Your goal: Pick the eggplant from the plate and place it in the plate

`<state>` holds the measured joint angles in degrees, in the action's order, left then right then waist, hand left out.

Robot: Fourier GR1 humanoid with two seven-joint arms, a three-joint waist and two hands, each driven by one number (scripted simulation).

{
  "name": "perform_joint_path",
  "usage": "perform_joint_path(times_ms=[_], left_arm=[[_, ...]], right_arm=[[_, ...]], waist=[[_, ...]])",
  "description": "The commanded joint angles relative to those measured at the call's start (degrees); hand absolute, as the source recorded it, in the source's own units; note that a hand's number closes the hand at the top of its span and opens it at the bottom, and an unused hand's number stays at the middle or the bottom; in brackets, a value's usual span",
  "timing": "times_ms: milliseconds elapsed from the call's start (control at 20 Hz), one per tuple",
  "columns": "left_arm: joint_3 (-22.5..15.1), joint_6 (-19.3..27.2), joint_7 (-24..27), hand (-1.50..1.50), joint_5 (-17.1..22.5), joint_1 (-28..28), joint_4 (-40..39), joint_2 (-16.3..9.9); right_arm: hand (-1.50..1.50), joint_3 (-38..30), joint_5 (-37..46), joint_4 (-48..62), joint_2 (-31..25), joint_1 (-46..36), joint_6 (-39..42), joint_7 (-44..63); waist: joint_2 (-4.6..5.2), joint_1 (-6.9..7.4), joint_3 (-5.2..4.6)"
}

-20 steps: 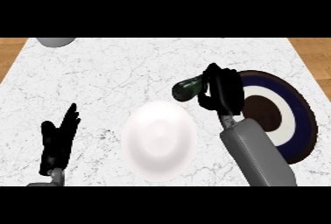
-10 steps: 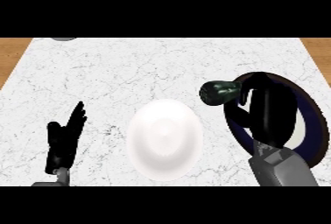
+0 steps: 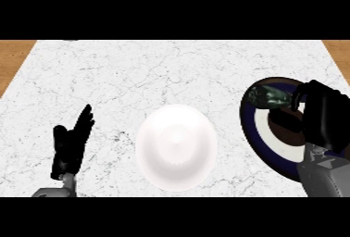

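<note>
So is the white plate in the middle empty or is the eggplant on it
Empty. The white plate shows only bare surface; the eggplant is over the dark plate, by the right hand.

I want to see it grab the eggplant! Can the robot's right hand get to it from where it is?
Probably yes. The right hand is right beside the eggplant over the dark plate, fingers apparently curled toward it, and nothing lies between them.

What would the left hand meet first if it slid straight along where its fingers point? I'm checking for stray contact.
Likely nothing: the left hand points up-right over bare counter, passing left of the white plate.
</note>
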<state>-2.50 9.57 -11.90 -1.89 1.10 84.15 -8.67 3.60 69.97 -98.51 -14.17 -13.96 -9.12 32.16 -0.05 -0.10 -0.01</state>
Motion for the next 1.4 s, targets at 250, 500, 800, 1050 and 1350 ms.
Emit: perform_joint_path(times_ms=[250, 500, 800, 1050, 1350], left_arm=[[0.8, -1.0, -2.4, 0.00, 0.1, 0.0, 3.2, -0.5], [0.6, -0.5, 0.3, 0.00, -0.7, 1.5, -1.7, 0.8], [-1.1, 0.2, 1.4, 0.00, -2.4, -3.2, 2.4, 2.0], [1.3, -0.7, 0.7, 0.00, -0.8, -1.1, -0.4, 0.7], [1.0, -1.6, 0.6, 0.00, -0.3, -1.1, 0.3, 1.0]], right_arm=[[1.50, -7.6, -10.6, 15.7, -3.4, -4.1, 5.5, -8.1], [-1.50, -9.7, -16.8, 21.3, -5.3, -0.9, 12.5, -11.7], [-1.50, -10.6, -22.6, 16.0, -6.0, 0.6, 14.8, -20.3], [-1.50, -18.0, -36.3, 12.3, -2.8, -1.1, 10.1, -31.6], [-1.50, -27.5, -52.7, 10.9, 0.3, 2.9, 12.1, -38.3]], waist=[[0.10, 0.49, 0.02], [0.17, 0.08, 0.00], [-0.07, 0.12, 0.01], [-0.22, -0.70, 0.08], [-0.07, -0.62, 0.06]])
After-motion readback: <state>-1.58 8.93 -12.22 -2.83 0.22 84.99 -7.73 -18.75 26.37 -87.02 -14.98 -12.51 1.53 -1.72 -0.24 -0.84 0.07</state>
